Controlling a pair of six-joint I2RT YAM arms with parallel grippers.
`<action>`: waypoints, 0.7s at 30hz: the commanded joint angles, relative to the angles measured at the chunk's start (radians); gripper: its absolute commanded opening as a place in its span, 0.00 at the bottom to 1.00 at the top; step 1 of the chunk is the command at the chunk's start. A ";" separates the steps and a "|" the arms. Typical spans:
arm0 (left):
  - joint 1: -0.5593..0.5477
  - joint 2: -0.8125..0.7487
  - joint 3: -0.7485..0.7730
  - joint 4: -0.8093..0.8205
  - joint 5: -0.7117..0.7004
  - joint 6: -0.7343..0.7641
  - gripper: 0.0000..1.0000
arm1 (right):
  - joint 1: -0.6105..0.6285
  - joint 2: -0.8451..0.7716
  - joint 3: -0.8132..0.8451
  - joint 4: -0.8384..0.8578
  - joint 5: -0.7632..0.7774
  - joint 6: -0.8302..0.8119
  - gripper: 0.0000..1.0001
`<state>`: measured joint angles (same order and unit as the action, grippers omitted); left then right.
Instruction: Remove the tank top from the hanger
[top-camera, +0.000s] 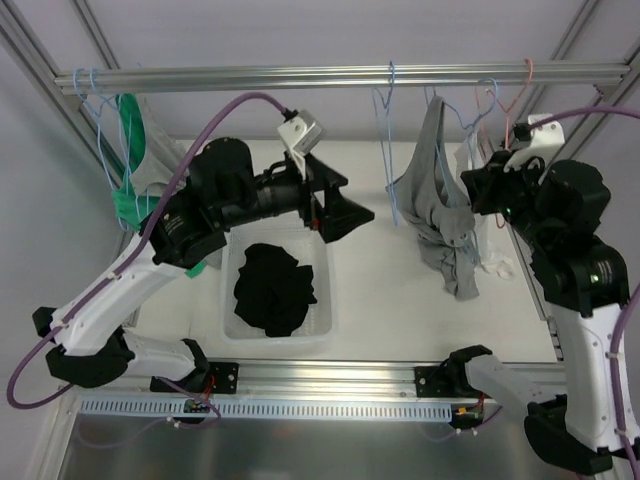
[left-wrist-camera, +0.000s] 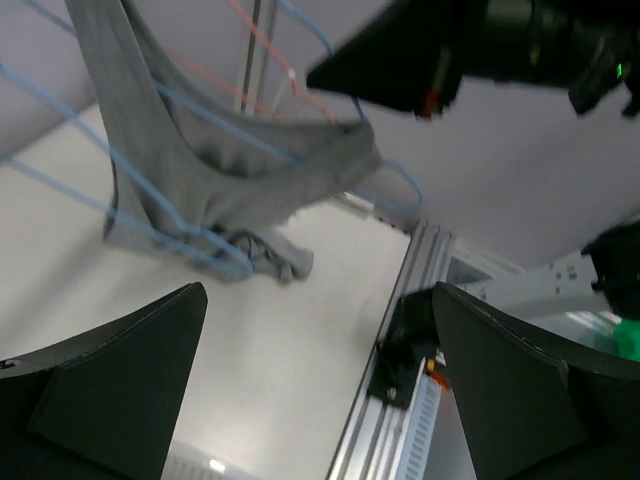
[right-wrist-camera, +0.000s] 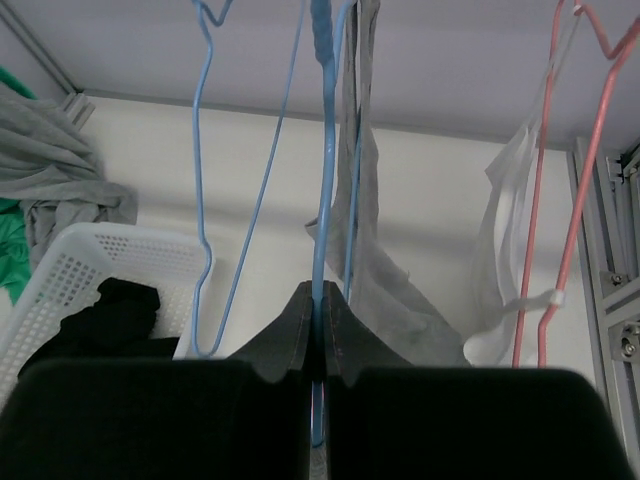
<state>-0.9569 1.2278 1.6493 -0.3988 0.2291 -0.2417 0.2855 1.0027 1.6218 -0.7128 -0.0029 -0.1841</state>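
Blue hanger (right-wrist-camera: 322, 150) is clamped in the right gripper (right-wrist-camera: 318, 312); the left gripper (left-wrist-camera: 315, 390) stands wide apart, empty. On that hanger, under the rail (top-camera: 300, 77), hangs the grey tank top (top-camera: 437, 190): soft, light, limp cloth, so I judge a pinch at the upper strap holds best.

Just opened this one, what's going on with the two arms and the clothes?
The right gripper is shut on the wire of a blue hanger, apparently the one carrying the grey tank top, which hangs from the rail. The left gripper is open in mid-air, pointed toward the tank top without touching it. The garment is not yet off.
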 joint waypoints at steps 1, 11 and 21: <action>-0.017 0.143 0.193 0.075 0.033 0.047 0.99 | -0.003 -0.124 0.001 -0.035 -0.043 0.037 0.00; -0.089 0.528 0.656 0.075 0.026 0.111 0.99 | -0.003 -0.380 0.047 -0.283 -0.040 0.037 0.00; -0.174 0.706 0.734 0.092 -0.083 0.203 0.87 | -0.002 -0.431 0.164 -0.370 -0.155 0.041 0.00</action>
<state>-1.1095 1.9350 2.3344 -0.3477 0.2153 -0.1013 0.2855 0.5758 1.7329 -1.0981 -0.1143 -0.1532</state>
